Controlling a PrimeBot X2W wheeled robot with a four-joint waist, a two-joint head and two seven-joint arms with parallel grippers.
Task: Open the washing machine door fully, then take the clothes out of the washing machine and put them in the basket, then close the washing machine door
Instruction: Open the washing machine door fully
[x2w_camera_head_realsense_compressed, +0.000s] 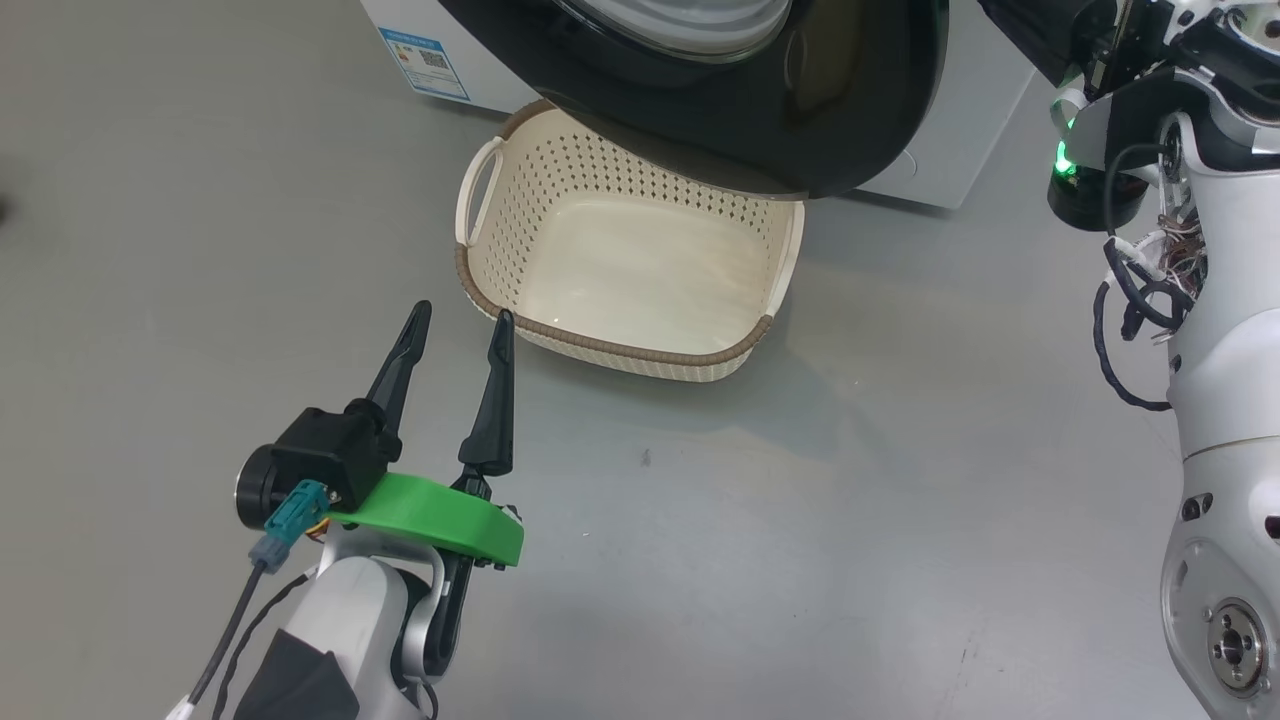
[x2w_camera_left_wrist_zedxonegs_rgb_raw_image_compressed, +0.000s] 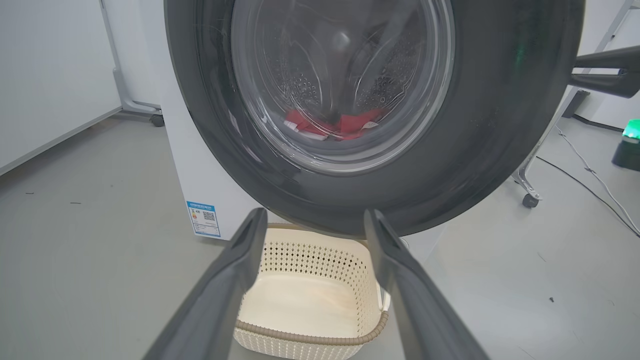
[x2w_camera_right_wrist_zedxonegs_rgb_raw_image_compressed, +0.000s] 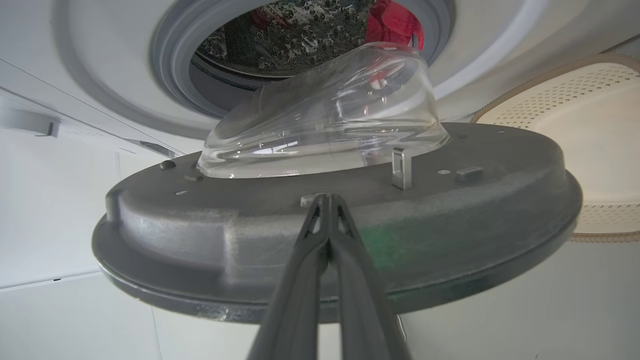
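Currently door (x2w_camera_head_realsense_compressed: 780, 120) part-open, upper centre, over basket (x2w_camera_head_realsense_compressed: 610, 347); clothes (x2w_camera_left_wrist_zedxonegs_rgb_raw_image_compressed: 350, 122) in drum (x2w_camera_right_wrist_zedxonegs_rgb_raw_image_compressed: 280, 30). Right hand (x2w_camera_right_wrist_zedxonegs_rgb_raw_image_compressed: 326, 200) pinched shut, empty, tips at door's inner face: push outward steadily, avoid slipping. Left hand (x2w_camera_head_realsense_compressed: 462, 312) spread wide, empty.

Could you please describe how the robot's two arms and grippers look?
The left gripper has two long, dark, tapering fingers on a black block, with a bright green bracket and a teal plug. Its forearm is white. The right arm is white, with loose black cables and a green light.
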